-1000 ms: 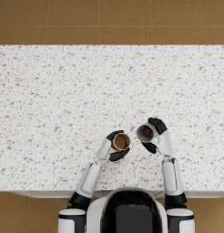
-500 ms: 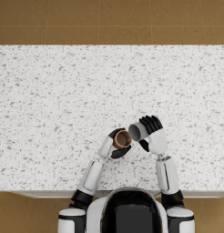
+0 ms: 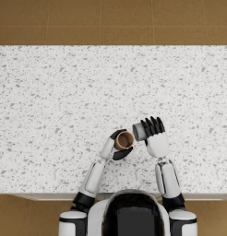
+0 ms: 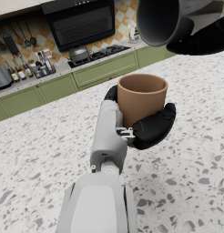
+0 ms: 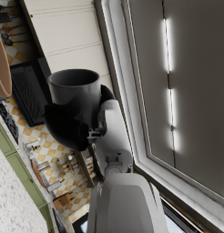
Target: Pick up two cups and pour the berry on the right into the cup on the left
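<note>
Matt brown cup, smooth grey cup, speckled stone-look table, glossy green cabinets

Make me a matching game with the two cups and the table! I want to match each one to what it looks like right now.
Things:
1. brown cup
2. grey cup
3. table

States:
A. white with dark speckles
B. held upright in the left hand
C. tipped on its side in the right hand, mouth toward the other cup

Pairs: 1-B, 2-C, 3-A
</note>
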Controlling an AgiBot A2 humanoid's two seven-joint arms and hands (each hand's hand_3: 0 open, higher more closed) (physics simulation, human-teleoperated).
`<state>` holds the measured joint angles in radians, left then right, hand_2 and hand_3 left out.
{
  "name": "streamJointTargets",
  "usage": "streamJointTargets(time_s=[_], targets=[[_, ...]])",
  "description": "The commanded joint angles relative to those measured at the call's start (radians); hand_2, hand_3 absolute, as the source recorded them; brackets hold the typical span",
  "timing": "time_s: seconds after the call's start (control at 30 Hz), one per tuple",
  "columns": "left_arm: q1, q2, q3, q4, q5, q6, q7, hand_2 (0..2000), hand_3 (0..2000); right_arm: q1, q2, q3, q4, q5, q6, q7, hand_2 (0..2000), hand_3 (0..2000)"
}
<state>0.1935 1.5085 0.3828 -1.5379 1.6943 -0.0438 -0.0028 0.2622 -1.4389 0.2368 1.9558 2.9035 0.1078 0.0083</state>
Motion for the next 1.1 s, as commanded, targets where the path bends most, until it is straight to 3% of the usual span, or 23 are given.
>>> streamJointTargets(time_s=[0.03,0.57,0.87,1.1], targets=[[0.016,0.010,-0.004,0.003,0.000,0.000,0.000,2000,1280,0.008,-0.008,0.015,0.026,0.032,-0.001,0.001,2000,1280],[0.010,0.018,-0.011,0.027,0.000,0.000,0.000,2000,1280,-0.002,-0.027,0.029,0.034,0.536,-0.010,0.002,2000,1280],[0.011,0.023,-0.016,0.023,0.000,0.000,0.001,2000,1280,-0.005,-0.039,0.013,0.036,0.666,-0.011,0.003,2000,1280],[0.001,0.021,-0.017,0.016,0.000,-0.003,0.001,2000,1280,-0.020,-0.038,0.011,0.028,0.693,-0.010,0.003,2000,1280]])
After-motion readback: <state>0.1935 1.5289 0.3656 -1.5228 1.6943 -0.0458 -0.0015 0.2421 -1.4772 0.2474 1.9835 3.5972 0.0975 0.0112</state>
